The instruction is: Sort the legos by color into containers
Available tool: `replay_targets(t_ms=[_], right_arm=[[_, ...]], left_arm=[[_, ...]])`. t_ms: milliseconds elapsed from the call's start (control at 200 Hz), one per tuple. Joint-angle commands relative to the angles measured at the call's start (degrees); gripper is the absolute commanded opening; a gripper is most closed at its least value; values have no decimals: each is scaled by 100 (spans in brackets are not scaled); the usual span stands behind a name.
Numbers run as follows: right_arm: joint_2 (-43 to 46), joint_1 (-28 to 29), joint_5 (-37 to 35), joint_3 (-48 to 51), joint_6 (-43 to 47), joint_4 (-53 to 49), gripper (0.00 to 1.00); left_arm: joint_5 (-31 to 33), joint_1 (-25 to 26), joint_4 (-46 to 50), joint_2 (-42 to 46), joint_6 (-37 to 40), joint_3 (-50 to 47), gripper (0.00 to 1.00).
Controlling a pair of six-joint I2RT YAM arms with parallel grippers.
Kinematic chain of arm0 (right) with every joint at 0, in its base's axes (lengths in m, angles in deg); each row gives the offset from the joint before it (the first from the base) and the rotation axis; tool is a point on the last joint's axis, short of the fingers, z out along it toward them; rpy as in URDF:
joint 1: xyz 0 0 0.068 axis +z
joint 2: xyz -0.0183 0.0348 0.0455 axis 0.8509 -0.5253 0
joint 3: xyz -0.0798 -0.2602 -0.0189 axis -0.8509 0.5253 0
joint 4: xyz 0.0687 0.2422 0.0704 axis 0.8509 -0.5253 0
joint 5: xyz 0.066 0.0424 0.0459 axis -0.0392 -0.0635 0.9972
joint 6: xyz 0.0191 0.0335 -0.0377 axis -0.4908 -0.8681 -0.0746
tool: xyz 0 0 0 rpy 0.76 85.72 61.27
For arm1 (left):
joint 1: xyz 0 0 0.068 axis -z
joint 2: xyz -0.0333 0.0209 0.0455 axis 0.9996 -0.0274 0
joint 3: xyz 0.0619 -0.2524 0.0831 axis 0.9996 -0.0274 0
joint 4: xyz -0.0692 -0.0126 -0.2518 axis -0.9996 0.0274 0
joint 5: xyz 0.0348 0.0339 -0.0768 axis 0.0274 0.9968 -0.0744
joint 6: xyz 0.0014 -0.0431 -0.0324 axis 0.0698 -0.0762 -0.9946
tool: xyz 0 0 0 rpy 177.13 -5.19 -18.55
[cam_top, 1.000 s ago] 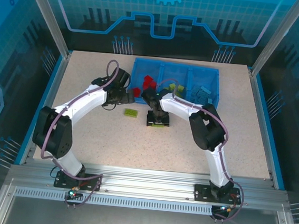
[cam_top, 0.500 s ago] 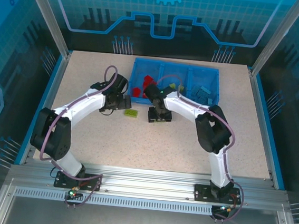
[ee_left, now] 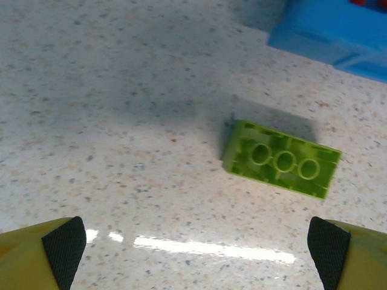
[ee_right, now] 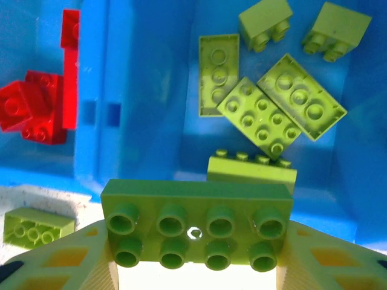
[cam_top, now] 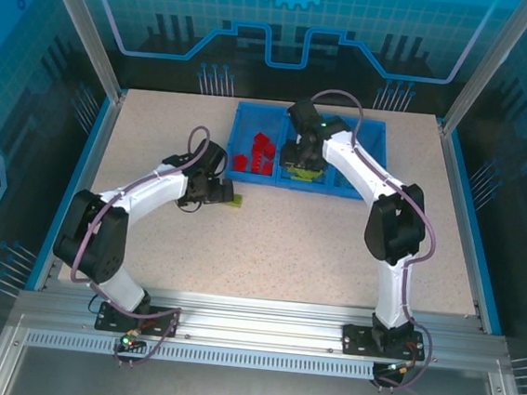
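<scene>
Now the right tool [ee_right: 196, 261] is closed on a lime green brick [ee_right: 196, 208] and holds it flat, studs up, over the middle compartment [ee_right: 157, 121]. Other green bricks [ee_right: 260, 112] lie there, so I judge it the correct place to drop this one. The red bricks [ee_right: 36, 109] sit in the next compartment. The left tool [ee_left: 193, 241] is wide open above a loose green brick [ee_left: 281, 158] on the desk [ee_left: 121, 90], near the blue tray [ee_left: 338, 30], probably to take it next. One second ago the right tool was over the desk in front of the tray.

Eight lime green legos [ee_right: 257, 115], red legos [ee_right: 36, 112] too clustered to count, one blue tray [ee_right: 151, 90]
</scene>
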Motion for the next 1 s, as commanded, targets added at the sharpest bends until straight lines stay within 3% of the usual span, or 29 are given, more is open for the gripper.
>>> replay_targets(t_ms=[0,135,275,385,635,780,995], right_arm=[[-227,-107,-15,-227,113,-214,53],[-615,-272,-40,-648,174,-490,53],[-859,-375,35,-881,235,-610,62],[-844,-384,42,-892,284,-613,77],[-281,-373,147,-440,295,-487,88],[359,-370,214,60,253,-230,90],[1264,-438,221,776,262,21,92]], left_arm=[[-198,256,-126,-277,223,173,99],[-260,332,-133,-714,241,461,99],[-277,355,-21,-1150,322,768,98],[-228,370,-17,-1385,333,911,98],[-162,381,14,-1803,427,1257,92],[-189,383,18,-1968,482,1346,82],[-222,445,-40,-1991,414,1309,50]])
